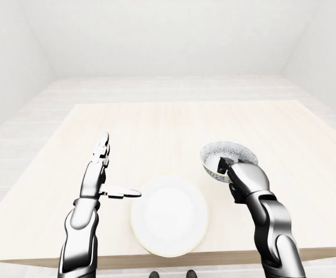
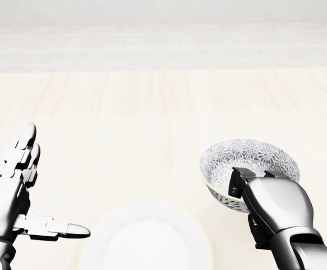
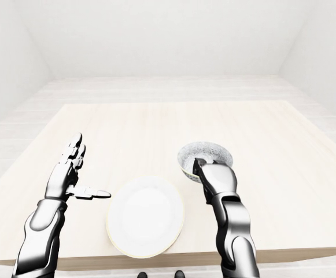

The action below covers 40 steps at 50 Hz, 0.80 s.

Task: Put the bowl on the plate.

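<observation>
While our right hand (image 2: 270, 208) clasps the patterned bowl (image 2: 247, 154) at its near rim, one dark finger hooked over the edge and the others hidden below, the bowl sits at about four o'clock in the head view, close beside the white plate (image 2: 146, 242) but not over it. The plate lies flat at six o'clock on the pale wooden table (image 1: 156, 127). Our left hand (image 2: 14, 197) is at eight o'clock, fingers straight and together, holding nothing, its thumb pointing toward the plate's rim without touching it. We judge the bowl should travel toward eight o'clock from where it is until it is centred above the plate. Because we grip one side only, it may tip, so we carry it level, lower slowly, and let go only once its foot rests flat.
</observation>
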Available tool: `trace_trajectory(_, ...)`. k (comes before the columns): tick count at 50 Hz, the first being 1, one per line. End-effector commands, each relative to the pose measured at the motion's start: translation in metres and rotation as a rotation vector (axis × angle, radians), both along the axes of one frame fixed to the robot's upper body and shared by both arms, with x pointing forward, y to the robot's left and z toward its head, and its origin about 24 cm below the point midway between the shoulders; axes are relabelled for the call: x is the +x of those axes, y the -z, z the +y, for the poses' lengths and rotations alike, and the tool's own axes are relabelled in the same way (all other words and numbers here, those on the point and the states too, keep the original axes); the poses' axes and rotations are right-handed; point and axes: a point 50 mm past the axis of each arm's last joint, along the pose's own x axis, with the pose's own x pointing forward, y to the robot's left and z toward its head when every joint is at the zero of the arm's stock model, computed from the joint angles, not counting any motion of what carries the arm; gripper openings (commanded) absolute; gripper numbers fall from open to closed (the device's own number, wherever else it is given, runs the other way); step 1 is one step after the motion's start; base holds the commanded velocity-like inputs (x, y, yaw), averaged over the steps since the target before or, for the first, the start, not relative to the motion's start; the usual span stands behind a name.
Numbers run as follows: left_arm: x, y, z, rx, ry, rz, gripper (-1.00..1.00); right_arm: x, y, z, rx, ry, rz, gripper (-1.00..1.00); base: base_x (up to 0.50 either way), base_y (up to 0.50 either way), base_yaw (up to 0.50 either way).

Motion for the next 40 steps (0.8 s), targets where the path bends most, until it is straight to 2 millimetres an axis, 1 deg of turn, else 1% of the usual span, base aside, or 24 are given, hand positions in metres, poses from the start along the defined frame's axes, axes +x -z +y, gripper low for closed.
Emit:
trace_trajectory(1, 0.0, 0.003, 0.002, 0.01, -0.009, 0.015, 1.0, -0.002, -0.003, 0.031, -0.058, -0.1, -0.06, -0.93, 0.0, 0.0, 0.0)
trace_trajectory(3, 0.0, 0.005, 0.001, 0.013, -0.009, 0.025, 1.0, -0.003, -0.005, 0.038, -0.03, -0.116, -0.073, -0.95, 0.0, 0.0, 0.0)
trace_trajectory(4, 0.0, 0.005, 0.001, 0.013, -0.01, 0.025, 1.0, -0.003, -0.005, 0.038, -0.03, -0.116, -0.073, -0.95, 0.0, 0.0, 0.0)
trace_trajectory(7, 0.0, 0.004, 0.002, 0.014, -0.011, 0.02, 1.0, -0.005, -0.006, 0.047, -0.041, -0.137, -0.076, -0.96, 0.0, 0.0, 0.0)
trace_trajectory(11, 0.0, 0.005, 0.004, 0.015, -0.014, 0.023, 1.0, -0.006, -0.015, 0.06, -0.057, -0.192, -0.112, -0.97, 0.0, 0.0, 0.0)
trace_trajectory(16, 0.0, 0.008, 0.005, 0.011, -0.021, 0.035, 1.0, -0.007, -0.021, 0.067, -0.069, -0.226, -0.127, -0.97, 0.0, 0.0, 0.0)
trace_trajectory(19, 0.0, 0.01, 0.005, 0.01, -0.023, 0.046, 1.0, -0.011, -0.02, 0.073, -0.066, -0.261, -0.137, -0.96, 0.0, 0.0, 0.0)
trace_trajectory(26, -0.001, 0.008, 0.007, 0.013, -0.024, 0.038, 1.0, -0.023, -0.018, 0.084, -0.085, -0.34, -0.166, -0.96, 0.0, 0.0, 0.0)
trace_trajectory(40, -0.001, 0.008, 0.009, 0.015, -0.03, 0.039, 1.0, -0.044, -0.003, 0.093, -0.054, -0.393, -0.158, -0.97, 0.0, 0.0, 0.0)
